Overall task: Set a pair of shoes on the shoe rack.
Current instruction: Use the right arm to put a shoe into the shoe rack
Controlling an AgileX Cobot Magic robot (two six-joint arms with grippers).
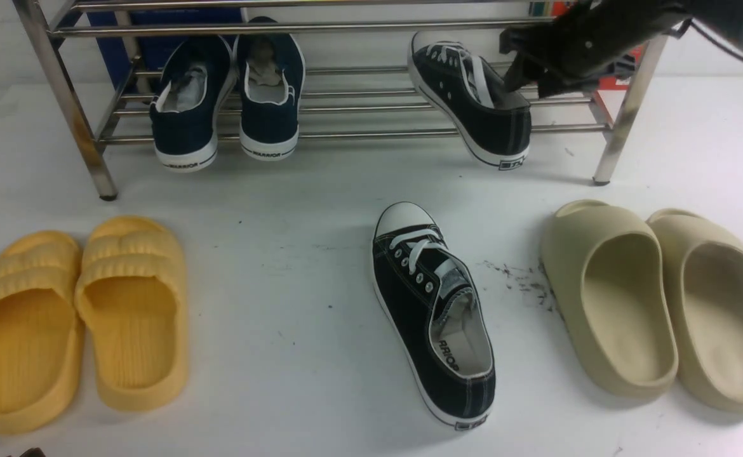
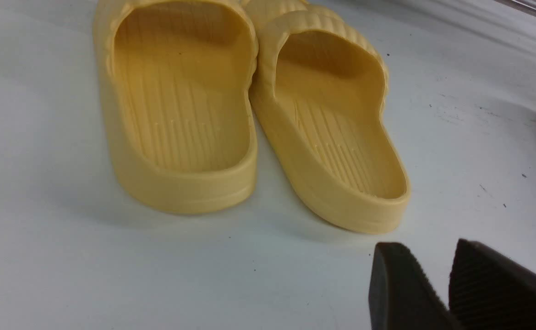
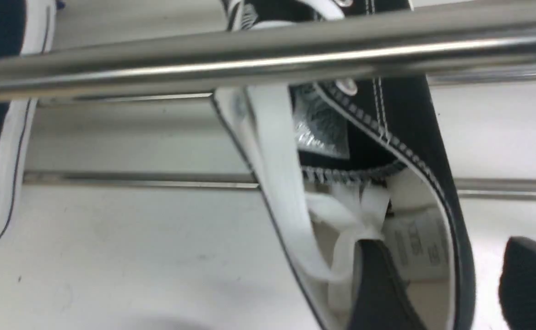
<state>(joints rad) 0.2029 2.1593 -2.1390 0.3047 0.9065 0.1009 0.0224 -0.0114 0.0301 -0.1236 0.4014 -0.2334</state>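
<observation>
One black canvas sneaker [image 1: 473, 101] lies slanted on the lower tier of the steel shoe rack [image 1: 371, 133], toe to the back, heel hanging over the front bar. My right gripper [image 1: 517, 79] is at its opening. In the right wrist view the gripper [image 3: 444, 243] is open: one finger is inside the sneaker [image 3: 405, 123], the other outside its side wall with a gap. A rack bar [image 3: 268, 59] crosses above. The second black sneaker [image 1: 432, 304] lies on the white table in front. My left gripper [image 2: 428, 250] is partly open and empty, low over the table near the yellow slides.
Two navy slip-on sneakers [image 1: 225, 101] stand on the rack's left half. Yellow slides [image 1: 79, 317], which also show in the left wrist view [image 2: 249, 114], lie at the front left. Beige slides [image 1: 657, 298] lie at the front right. Dark scuff marks lie between sneaker and beige slides.
</observation>
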